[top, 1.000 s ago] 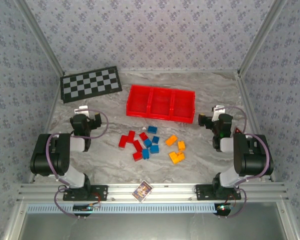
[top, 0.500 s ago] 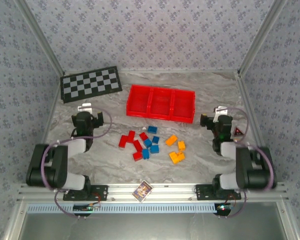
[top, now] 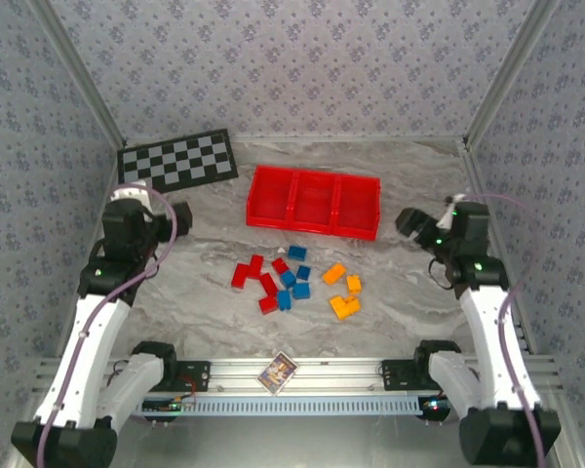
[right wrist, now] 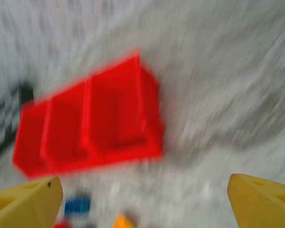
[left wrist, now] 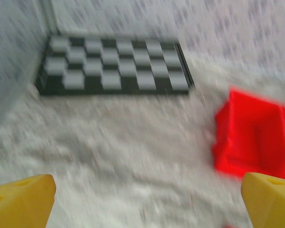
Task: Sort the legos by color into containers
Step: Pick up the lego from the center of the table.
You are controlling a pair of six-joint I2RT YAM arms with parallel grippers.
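Legos (top: pixel 289 279) cluster near tray (top: pixel 312 229), bare table (top: pixel 395 292) either side.

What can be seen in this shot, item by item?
Small red plastic bricks: about five, red, left part of the loose cluster at the table's centre.
Small blue plastic bricks: about five, blue, middle of the cluster.
Small orange-yellow plastic bricks: about four, orange-yellow, right part of the cluster.
Long shallow plastic tray: one, bright red, three compartments, just beyond the bricks.
Flat checkerboard mat: one, black and grey, far left corner.
Small printed card: one, multicoloured, on the near metal rail.
Marbled table top: one, grey-white.
Left hand: one, yellow fingertips, open, left side.
Right hand: one, yellow fingertips, open, right side.
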